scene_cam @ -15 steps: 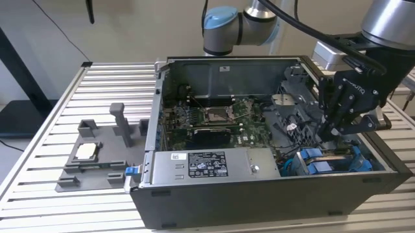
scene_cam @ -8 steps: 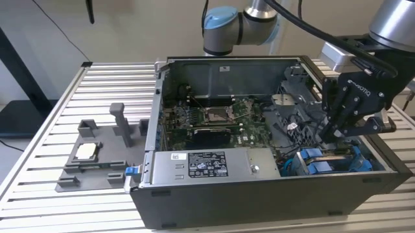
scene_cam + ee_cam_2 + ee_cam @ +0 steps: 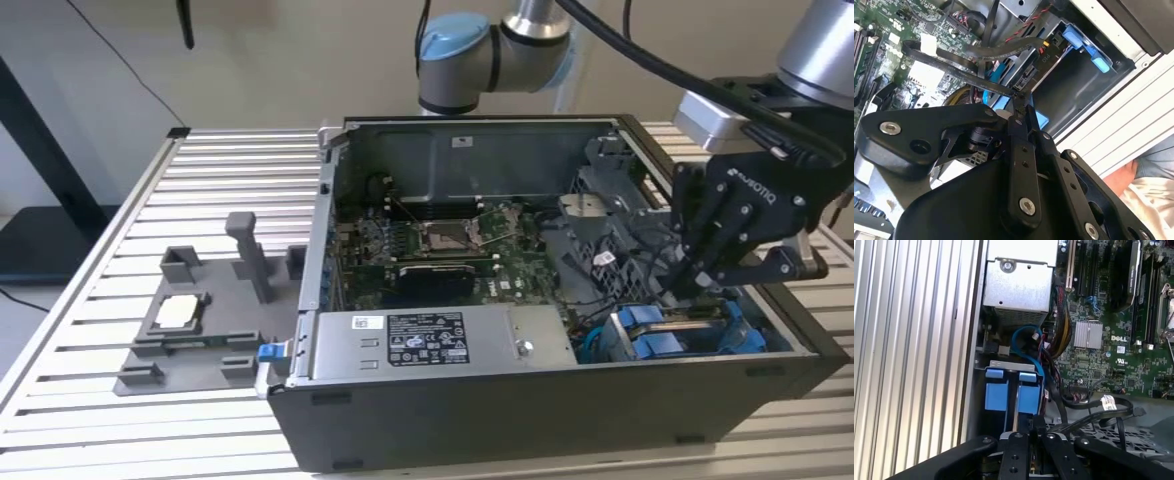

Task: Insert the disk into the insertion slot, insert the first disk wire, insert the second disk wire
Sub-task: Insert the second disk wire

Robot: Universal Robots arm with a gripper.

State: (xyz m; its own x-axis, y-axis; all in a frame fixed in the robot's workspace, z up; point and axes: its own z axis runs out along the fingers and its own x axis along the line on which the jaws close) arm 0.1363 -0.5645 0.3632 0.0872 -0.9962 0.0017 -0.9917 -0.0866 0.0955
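Your claw point(image 3: 697, 283) is hanging clenched on a thin black wire point(image 3: 961, 75) directly above the disk point(image 3: 683, 330), which is sitting in the insertion slot point(image 3: 742, 345) at the case's corner.

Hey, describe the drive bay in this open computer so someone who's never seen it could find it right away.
Start at the open computer case on the slatted table. Along its near wall sits a silver labelled power-supply box; the insertion slot is in the corner toward the exterior view's right of that box, below the black claw. Its bright blue plastic parts set it apart from the grey and green around it.
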